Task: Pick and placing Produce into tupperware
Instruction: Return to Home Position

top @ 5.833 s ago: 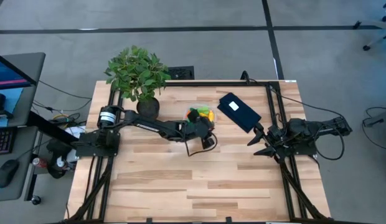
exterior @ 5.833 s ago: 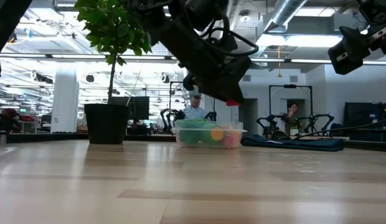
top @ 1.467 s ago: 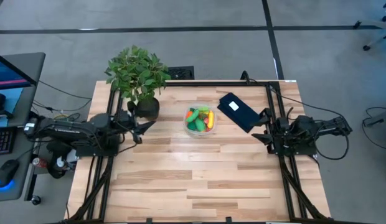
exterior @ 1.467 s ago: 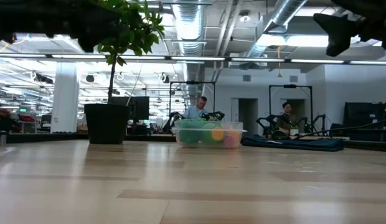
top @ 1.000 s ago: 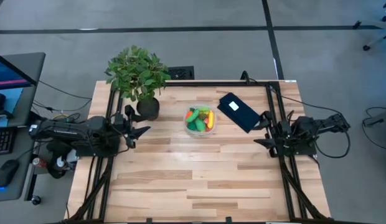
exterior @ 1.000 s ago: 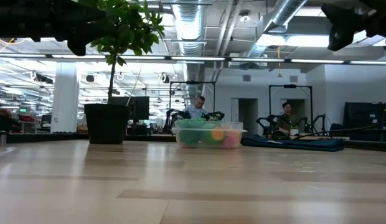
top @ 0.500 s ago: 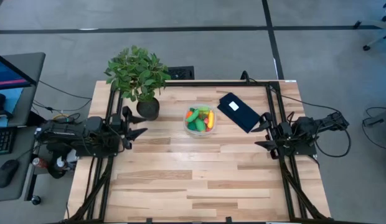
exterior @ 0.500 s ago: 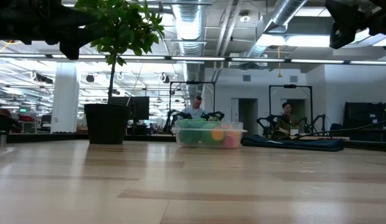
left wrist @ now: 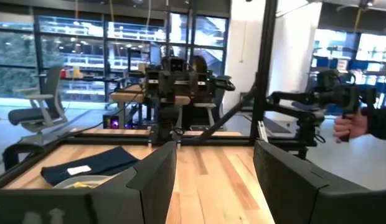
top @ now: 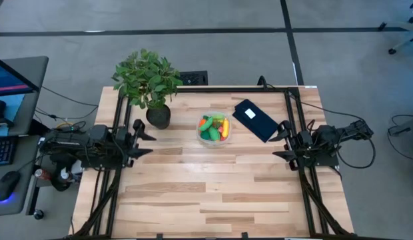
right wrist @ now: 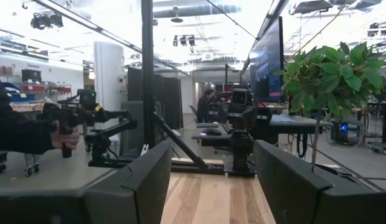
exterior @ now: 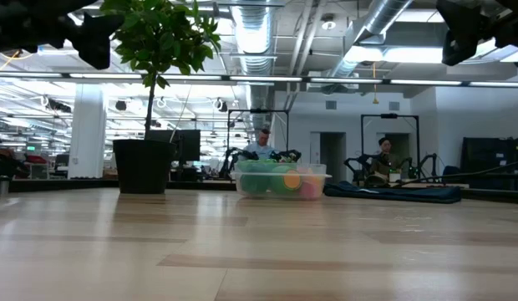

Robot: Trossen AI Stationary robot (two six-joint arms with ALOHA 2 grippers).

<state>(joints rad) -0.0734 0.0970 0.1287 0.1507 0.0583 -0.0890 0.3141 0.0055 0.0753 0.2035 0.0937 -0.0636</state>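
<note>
From above, the tupperware [top: 214, 142] sits mid-table, far of centre, holding the produce [top: 213, 127]. It lies between the left gripper [top: 141, 138] and right gripper [top: 283, 140], about equally far from each. Level view: the tupperware stands alone. Wrist views: both grippers' fingers are apart and empty.

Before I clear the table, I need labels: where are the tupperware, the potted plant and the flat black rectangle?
tupperware [exterior: 281, 192], low view, clear front wall.
potted plant [top: 146, 77], high view, middle of leaves.
flat black rectangle [top: 261, 124], high view, dark surface beside label.
</note>
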